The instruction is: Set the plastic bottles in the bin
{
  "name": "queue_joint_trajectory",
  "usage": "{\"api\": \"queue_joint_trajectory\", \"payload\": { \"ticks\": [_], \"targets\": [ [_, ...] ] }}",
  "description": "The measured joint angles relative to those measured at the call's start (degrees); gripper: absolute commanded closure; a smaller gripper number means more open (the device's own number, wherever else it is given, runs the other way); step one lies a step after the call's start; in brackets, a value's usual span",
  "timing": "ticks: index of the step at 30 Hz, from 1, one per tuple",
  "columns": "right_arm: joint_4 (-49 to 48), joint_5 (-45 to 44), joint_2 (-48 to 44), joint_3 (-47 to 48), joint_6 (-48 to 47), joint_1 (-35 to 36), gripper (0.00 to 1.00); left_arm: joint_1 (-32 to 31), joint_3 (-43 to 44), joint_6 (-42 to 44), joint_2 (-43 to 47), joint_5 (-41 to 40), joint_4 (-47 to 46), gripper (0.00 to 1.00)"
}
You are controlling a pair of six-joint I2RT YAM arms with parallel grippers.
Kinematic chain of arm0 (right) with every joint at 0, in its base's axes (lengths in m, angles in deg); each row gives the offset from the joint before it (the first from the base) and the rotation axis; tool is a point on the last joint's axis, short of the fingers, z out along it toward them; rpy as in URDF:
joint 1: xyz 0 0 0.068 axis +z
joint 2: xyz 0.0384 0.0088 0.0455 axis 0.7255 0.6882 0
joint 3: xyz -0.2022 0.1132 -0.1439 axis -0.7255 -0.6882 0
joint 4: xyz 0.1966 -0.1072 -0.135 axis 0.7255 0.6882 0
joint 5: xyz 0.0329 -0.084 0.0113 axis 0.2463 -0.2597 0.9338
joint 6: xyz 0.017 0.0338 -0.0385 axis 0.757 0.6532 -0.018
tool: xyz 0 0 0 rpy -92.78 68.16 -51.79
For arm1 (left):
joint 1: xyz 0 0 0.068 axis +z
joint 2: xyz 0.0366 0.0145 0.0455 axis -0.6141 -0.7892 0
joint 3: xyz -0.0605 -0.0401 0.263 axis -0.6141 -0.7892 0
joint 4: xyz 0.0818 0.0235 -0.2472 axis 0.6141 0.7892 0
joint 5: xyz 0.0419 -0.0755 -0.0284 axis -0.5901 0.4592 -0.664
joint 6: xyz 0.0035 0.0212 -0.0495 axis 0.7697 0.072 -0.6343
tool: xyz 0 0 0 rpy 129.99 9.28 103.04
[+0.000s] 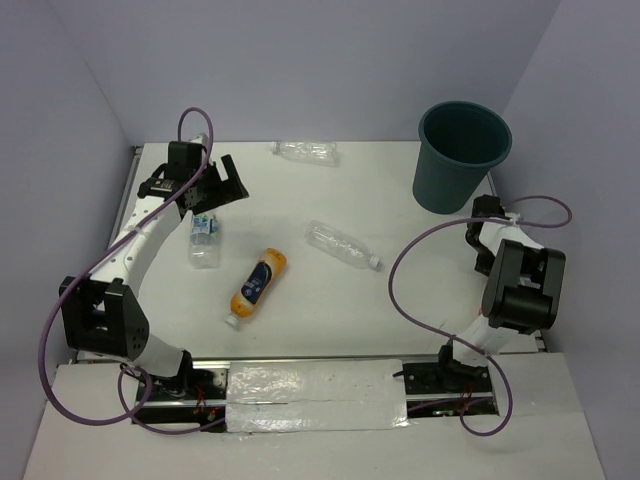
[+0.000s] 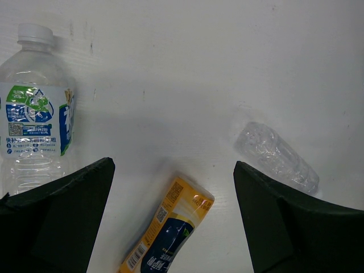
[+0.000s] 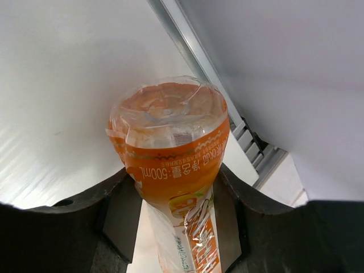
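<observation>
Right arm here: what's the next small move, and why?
Probably lift and swing toward the bin: the right gripper has its fingers against both sides of the orange-labelled bottle, and the bin stands just beyond that arm, mouth open.

Five bottles, one bin

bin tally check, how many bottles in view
5: crumpled one at back, blue-labelled one by left pincer, yellow one mid-table, clear one beside it, orange one in right pincer. Bin may hide more.
</observation>
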Motion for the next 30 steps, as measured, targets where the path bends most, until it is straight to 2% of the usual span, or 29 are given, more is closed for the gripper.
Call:
{"api": "queue_joint_trajectory", "payload": {
  "ticks": [6, 12, 17, 24, 30],
  "targets": [
    [2.47, 1.53, -9.55, 2.08, 0.72, 4.83, 0.58, 0.00, 0.00, -0.04, 0.00, 0.02, 0.00, 0.01],
    [5.64, 1.84, -16.39, 13.00, -0.24, 15.52, 0.58, 0.00, 0.00, -0.02, 0.00, -0.48, 0.17, 0.01],
    [8.28, 1.40, -17.35, 25.09, -1.55, 22.77, 0.58, 0.00, 0.02, 0.02, 0.02, -1.44, 0.44, 0.00],
    [10.40, 0.22, -17.55, 42.45, -4.28, 28.61, 0.57, 0.00, 0.02, 0.11, 0.61, -2.89, 1.09, 0.01],
    [3.06, -2.84, -17.42, 51.84, -10.36, 32.04, 0.54, 0.00, 2.03, 0.76, 0.92, -3.48, 2.49, 0.01]
  ]
}}
